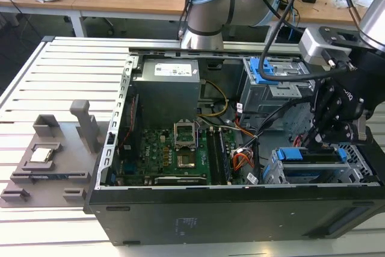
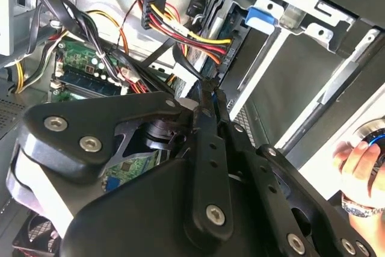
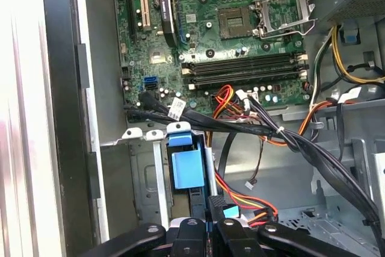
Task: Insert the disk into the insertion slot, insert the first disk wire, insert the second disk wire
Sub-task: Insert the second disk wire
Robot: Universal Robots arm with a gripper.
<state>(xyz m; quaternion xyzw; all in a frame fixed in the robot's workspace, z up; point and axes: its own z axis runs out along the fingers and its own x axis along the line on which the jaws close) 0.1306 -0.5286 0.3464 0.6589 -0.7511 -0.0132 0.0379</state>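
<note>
The pincer [image 2: 207, 97], clamped on a black wire connector [image 3: 218, 204], sits beside the slot-seated disk [image 1: 313, 159].

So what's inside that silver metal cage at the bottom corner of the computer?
The insertion slot holds the disk: its blue carrier frame and dark edge show in the exterior view. The gripper hangs right above, covering part of it. The label and the cage's lower inside are hidden.

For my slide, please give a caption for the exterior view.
Robot gripper lowered over the blue-framed disk seated in the insertion slot of an open computer case.
</note>
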